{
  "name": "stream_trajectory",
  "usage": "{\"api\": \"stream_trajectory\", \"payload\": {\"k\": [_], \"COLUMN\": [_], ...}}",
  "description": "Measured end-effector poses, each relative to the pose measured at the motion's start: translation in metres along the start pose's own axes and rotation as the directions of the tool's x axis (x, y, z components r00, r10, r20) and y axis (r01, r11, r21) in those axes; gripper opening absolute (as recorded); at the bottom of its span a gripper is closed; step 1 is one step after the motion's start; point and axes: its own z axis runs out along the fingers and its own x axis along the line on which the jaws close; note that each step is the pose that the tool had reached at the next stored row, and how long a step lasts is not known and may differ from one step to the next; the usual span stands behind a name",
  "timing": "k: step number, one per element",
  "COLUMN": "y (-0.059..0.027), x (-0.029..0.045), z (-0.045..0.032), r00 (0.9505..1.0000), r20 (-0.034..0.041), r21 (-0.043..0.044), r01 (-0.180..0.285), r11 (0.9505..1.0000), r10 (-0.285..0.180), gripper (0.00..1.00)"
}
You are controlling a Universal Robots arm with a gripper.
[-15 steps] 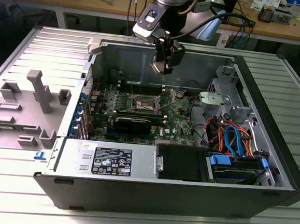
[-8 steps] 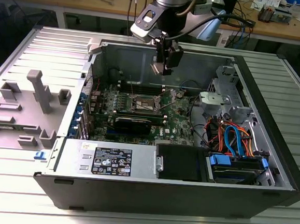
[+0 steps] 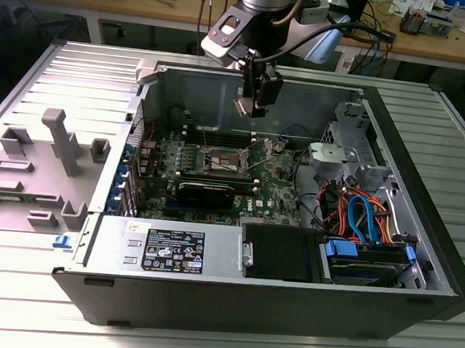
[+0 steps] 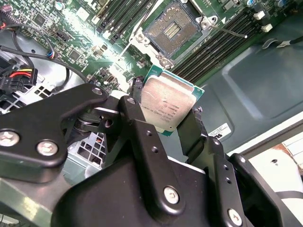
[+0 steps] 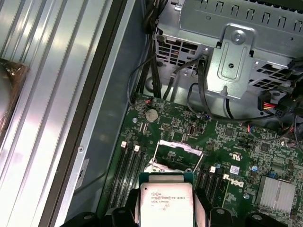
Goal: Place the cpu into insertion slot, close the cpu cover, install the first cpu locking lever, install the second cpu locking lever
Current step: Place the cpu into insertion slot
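My gripper (image 4: 165,111) is shut on the cpu (image 4: 166,106), a flat square chip with a silver top and green edge, also seen as the cpu (image 5: 165,204) in the first wrist view. In the exterior view the gripper (image 3: 250,107) hangs above the open computer case, a short way over the motherboard. The insertion slot (image 4: 171,29) lies open below, dark with a silver surround; in the exterior view the insertion slot (image 3: 224,160) sits mid-board. The cpu cover (image 5: 174,155) stands raised over the socket. The chip is held clear above the board, touching nothing else.
Long black memory slots (image 4: 215,45) flank the socket. A silver drive cage (image 5: 232,56) and bundles of cables (image 3: 358,212) fill the case at the exterior view's right. A grey plastic shroud (image 3: 52,164) lies on the ribbed table (image 3: 413,333) at the exterior view's left.
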Motion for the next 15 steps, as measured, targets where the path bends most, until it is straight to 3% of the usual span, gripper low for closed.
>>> {"api": "stream_trajectory", "payload": {"k": [3,5,6,15], "y": [0.0000,0.0000,-0.0001,-0.0010], "x": [-0.0001,-0.0001,-0.0002,-0.0020], "z": [0.0004,0.0012,0.0019,0.0057], "r00": [1.0000,0.9995,0.9985,0.9919], "r20": [0.0003,0.0024,0.0040,0.0078], "r21": [-0.0001,-0.0004,-0.0003,0.0074], "r01": [-0.004,-0.031,-0.055,-0.127], "r11": [1.0000,0.9995,0.9985,0.9918], "r10": [0.004,0.031,0.055,0.127], "gripper": [0.54,0.54,0.54,0.54]}}
